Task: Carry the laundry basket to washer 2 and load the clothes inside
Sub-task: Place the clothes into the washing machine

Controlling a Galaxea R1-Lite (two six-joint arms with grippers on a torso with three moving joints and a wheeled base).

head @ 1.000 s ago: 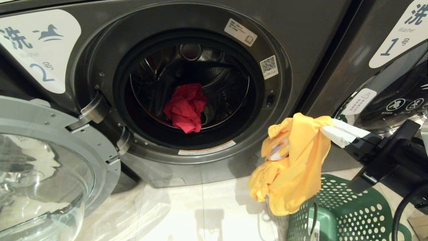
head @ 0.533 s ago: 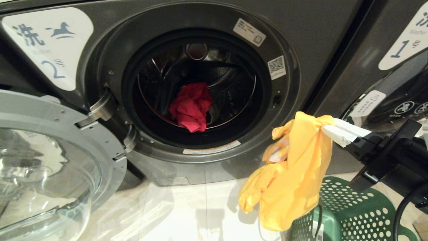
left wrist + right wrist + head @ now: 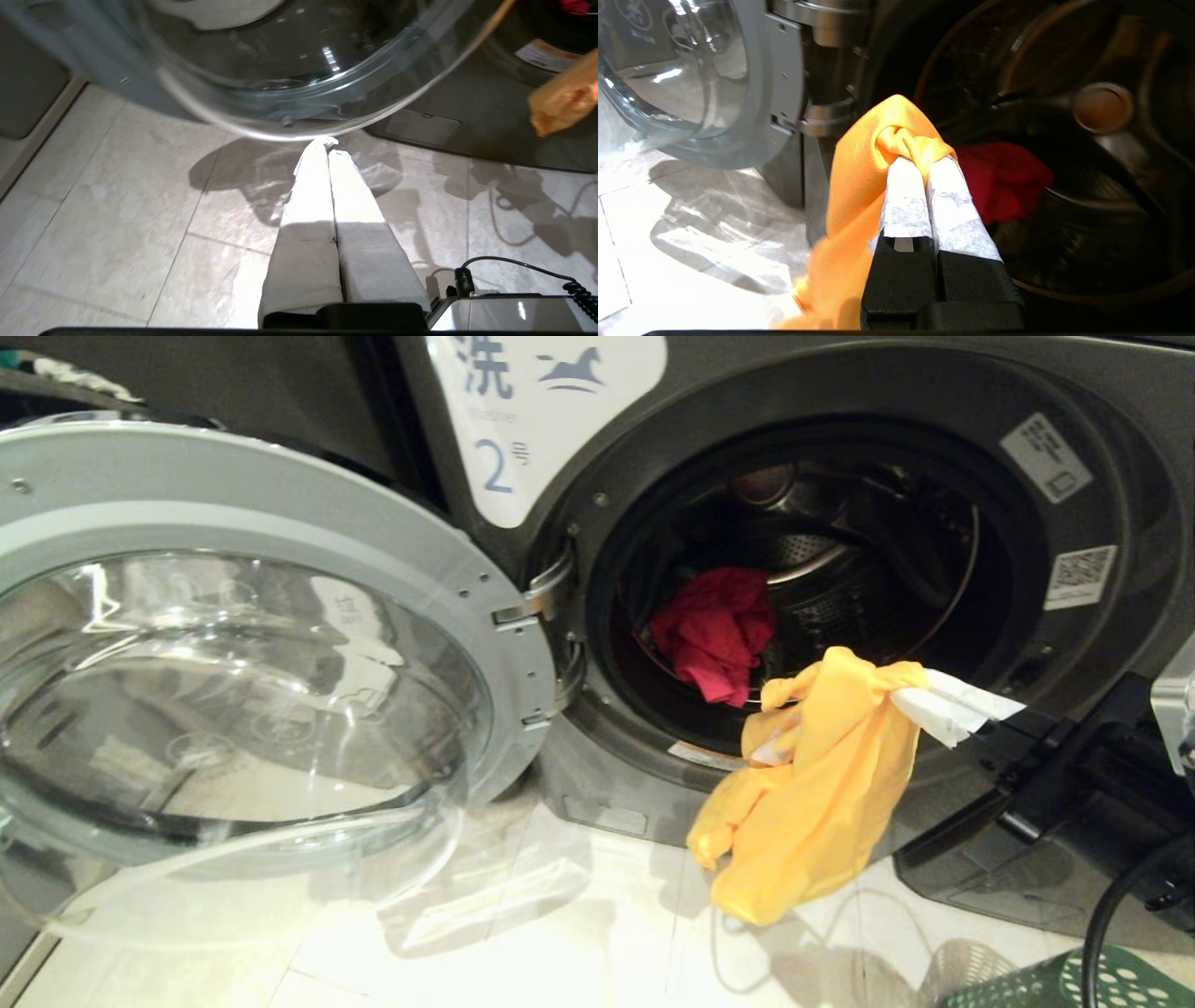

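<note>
While the glass door of washer 2 stands swung wide to the left, the head view shows the right pincer pinching the yellow-orange cloth, which hangs in front of the lower edge of the drum opening, above the tiled floor. The red-pink cloth lies inside the drum. A corner of the green laundry basket shows at the bottom right, on the floor.

From the left wrist, the left pincer is pressed together and empty, pointing down over the floor just beneath the rim of the open door.

From the right wrist, the right pincer has its taped fingers clamped on a bunched fold of the yellow-orange cloth, held before the dark drum with the red-pink cloth behind it.
</note>
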